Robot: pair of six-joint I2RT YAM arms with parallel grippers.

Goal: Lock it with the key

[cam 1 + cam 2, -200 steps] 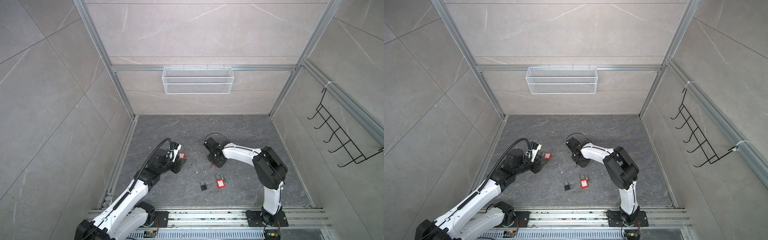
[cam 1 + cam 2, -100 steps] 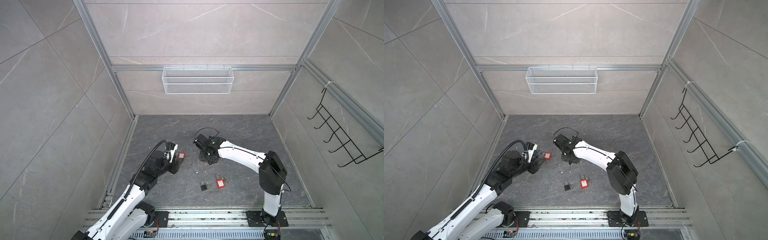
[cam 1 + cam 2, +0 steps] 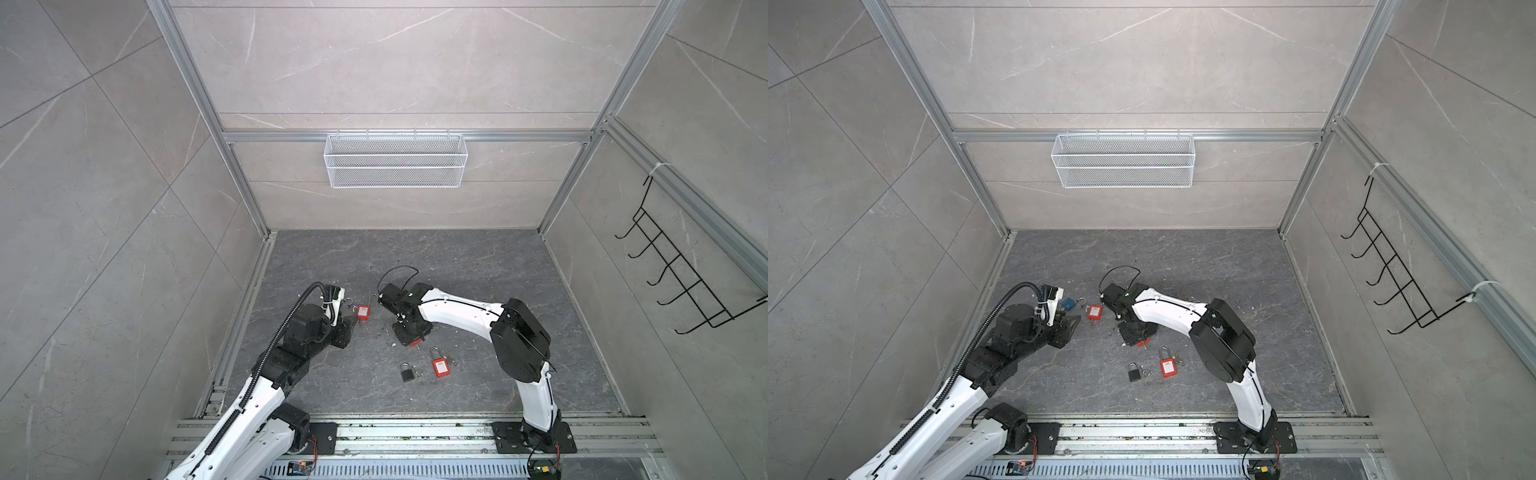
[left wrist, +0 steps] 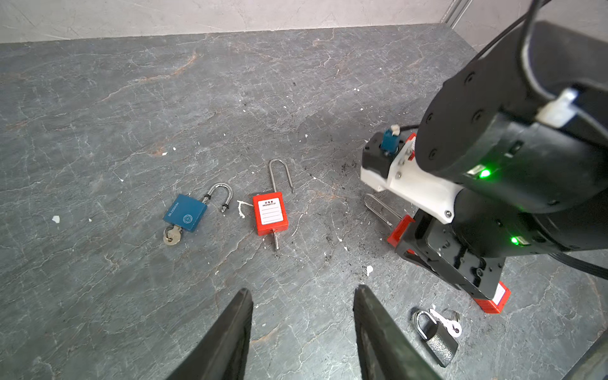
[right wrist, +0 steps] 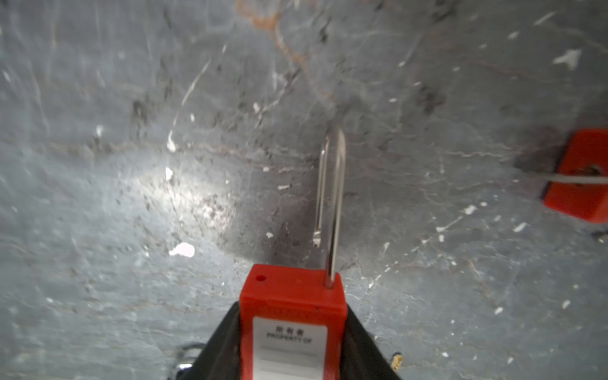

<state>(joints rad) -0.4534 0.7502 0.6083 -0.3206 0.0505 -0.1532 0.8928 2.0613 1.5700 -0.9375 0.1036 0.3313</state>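
My right gripper (image 5: 292,316) is shut on a red padlock (image 5: 292,329), body clamped between both black fingers. Its long steel shackle (image 5: 333,204) stands open, the free end out of the body. No key shows on this lock. In both top views only a red edge (image 3: 413,343) shows under the right gripper (image 3: 409,332). My left gripper (image 4: 302,292) is open over bare floor, nothing between its fingers. Ahead of it lie a second red padlock (image 4: 269,214) with an open shackle and a key (image 4: 275,240) in its base, and a blue padlock (image 4: 185,213) with a key (image 4: 171,235).
A dark padlock (image 3: 407,372) with keys and a third red padlock (image 3: 440,368) lie on the grey floor nearer the front rail. A white wire basket (image 3: 395,160) hangs on the back wall and a black hook rack (image 3: 681,274) on the right wall.
The right arm has swung left with the red padlock, toward the left gripper and the floor locks. The left arm has drawn back slightly, jaws unchanged.
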